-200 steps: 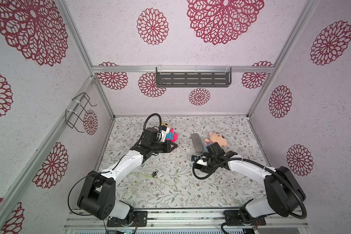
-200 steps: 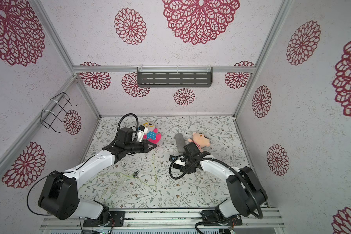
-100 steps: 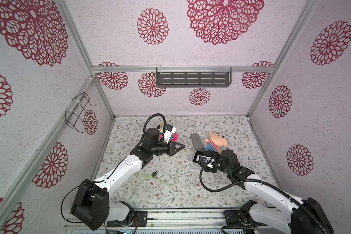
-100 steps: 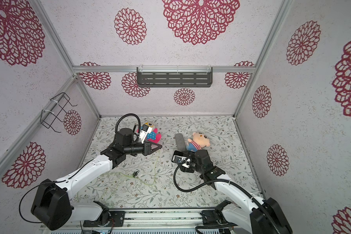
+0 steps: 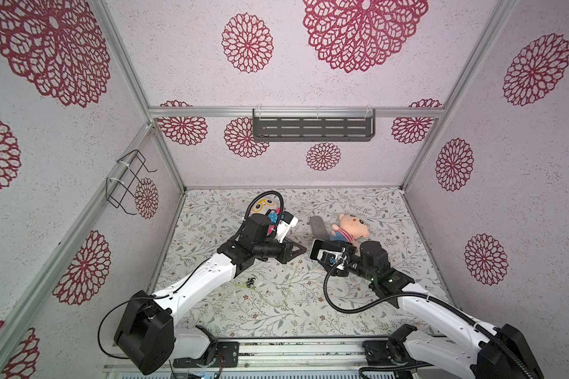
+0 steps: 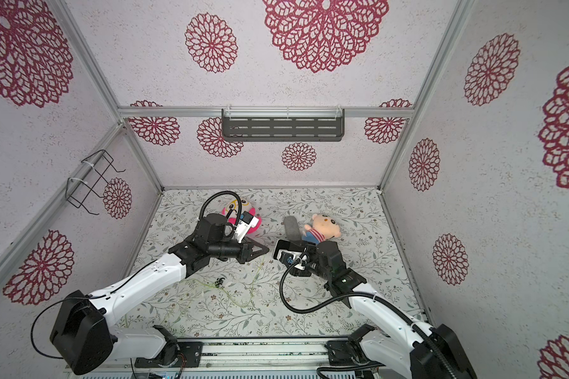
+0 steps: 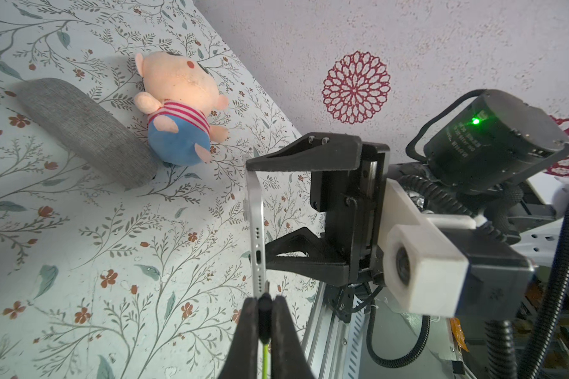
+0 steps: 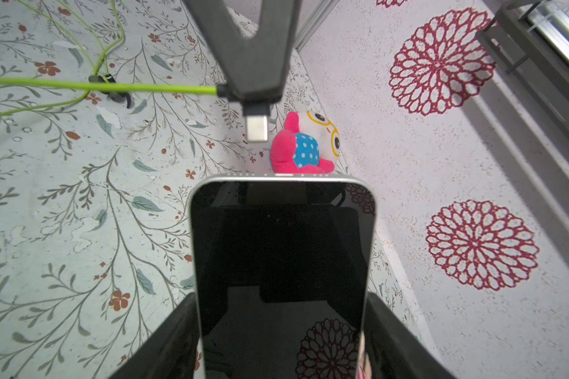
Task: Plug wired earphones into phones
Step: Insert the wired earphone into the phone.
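My right gripper is shut on the sides of the black phone, held above the table with its silver port edge facing the left arm. My left gripper is shut on the earphones' dark plug. In the right wrist view the plug's metal tip stands a short gap from the phone's edge, outside the port. The yellow-green cable trails back to the earbuds on the table. In both top views the left gripper points at the phone.
A grey oblong pad and a pink-faced doll lie behind the phone. A pink owl plush sits behind the left wrist. Loose cable loops over the table's middle. A dark shelf hangs on the back wall, a wire rack on the left wall.
Both arms have lifted. The left gripper has carried the plug to the right, closer to the phone's end. The right gripper has kept hold of the phone.
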